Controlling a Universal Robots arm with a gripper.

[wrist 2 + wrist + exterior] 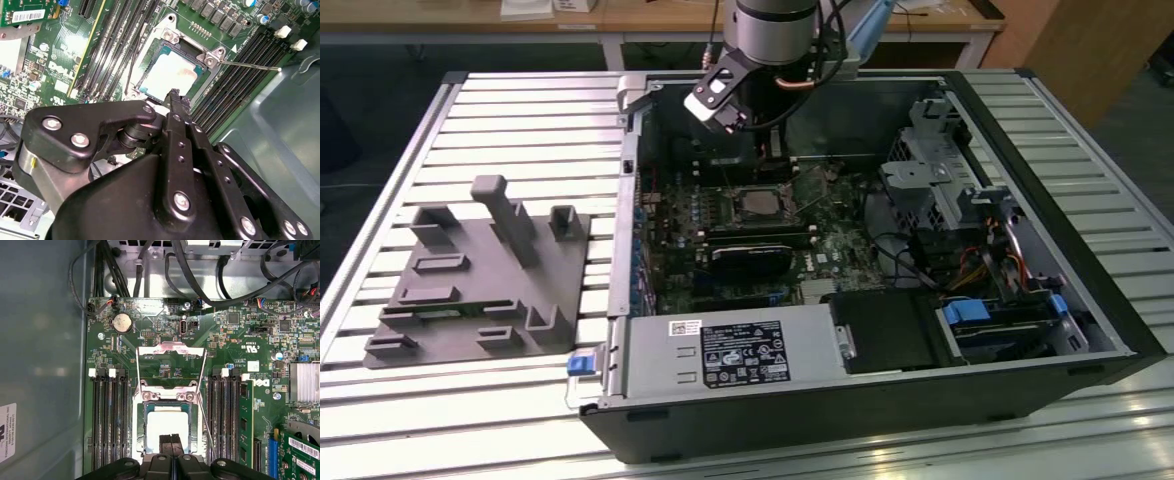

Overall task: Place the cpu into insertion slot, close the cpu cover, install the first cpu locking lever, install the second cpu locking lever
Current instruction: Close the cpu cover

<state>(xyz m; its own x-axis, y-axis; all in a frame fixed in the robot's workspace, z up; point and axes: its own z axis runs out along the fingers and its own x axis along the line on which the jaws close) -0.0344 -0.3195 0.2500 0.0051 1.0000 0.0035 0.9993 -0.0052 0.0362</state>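
Fingers (165, 444) pressed together above the seated cpu (167, 422) — the first wrist view shows the cpu cover (171, 351) standing open.

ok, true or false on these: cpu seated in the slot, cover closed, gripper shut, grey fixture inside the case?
1. The cpu sits in the insertion slot. True.
2. The cpu cover is closed over it. False: it is swung open, leaving the cpu's face bare.
3. The gripper is shut, its tips by the cpu's edge. True.
4. The grey fixture lies inside the computer case. False: it lies on the slatted table, to the exterior view's left of the case.
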